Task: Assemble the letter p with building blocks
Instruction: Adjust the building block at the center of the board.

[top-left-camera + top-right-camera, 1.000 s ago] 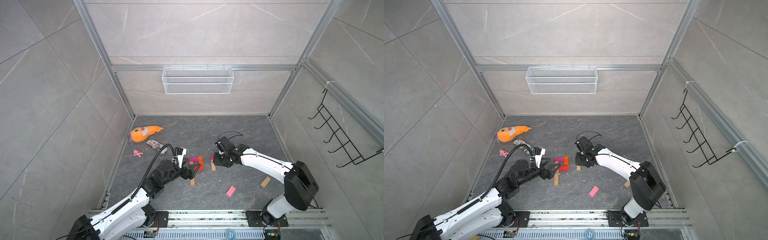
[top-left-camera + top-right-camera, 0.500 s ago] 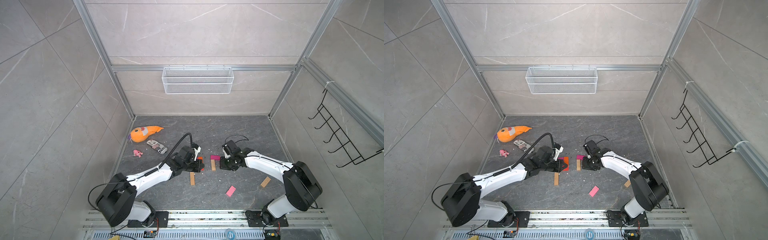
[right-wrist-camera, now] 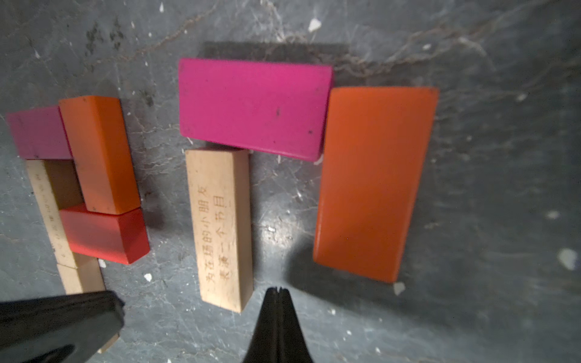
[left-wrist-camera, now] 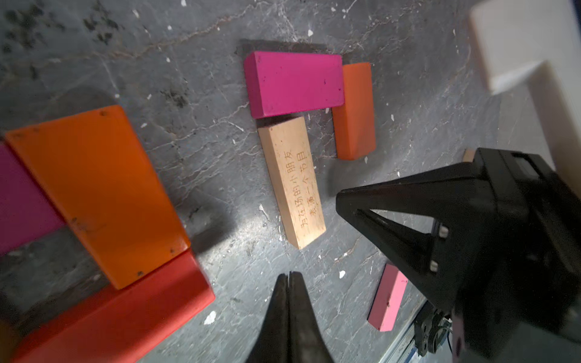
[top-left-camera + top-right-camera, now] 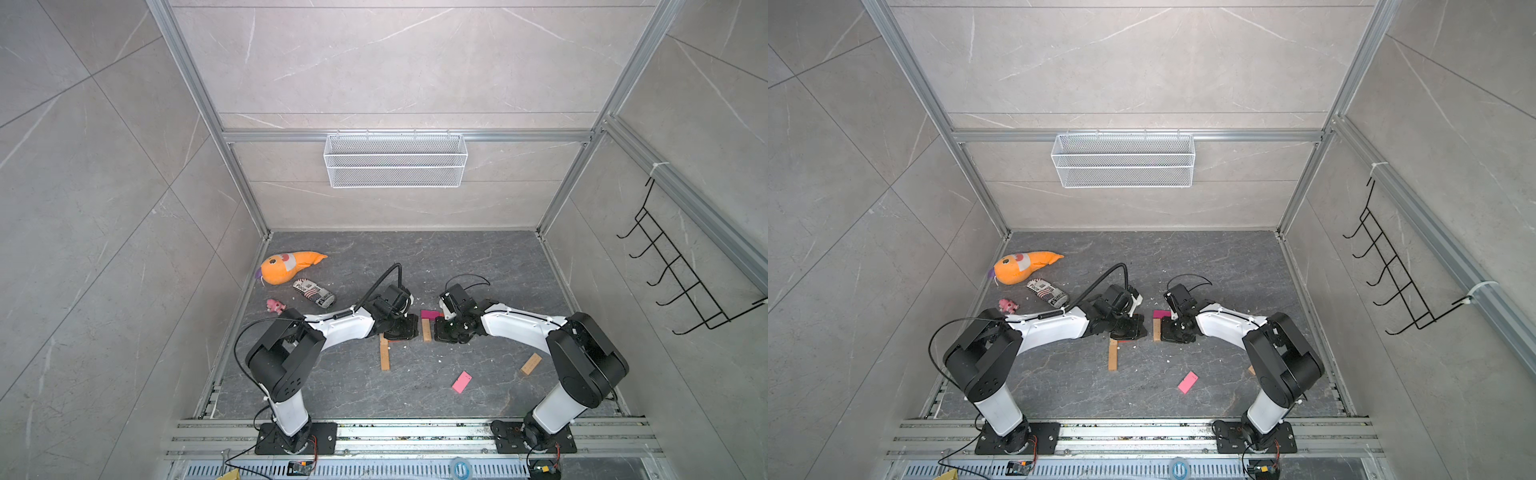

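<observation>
2 grippers shut, empty
Left gripper (image 4: 288, 276) and right gripper (image 3: 276, 289) flanked a tan brick (image 5: 427, 330), lower middle of a top view.

Magenta brick (image 3: 254, 107), orange brick (image 3: 371, 182)

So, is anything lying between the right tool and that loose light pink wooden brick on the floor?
Nothing visible. Only dark grey floor lies between the shut right tool and the light pink flat wooden brick.
</observation>
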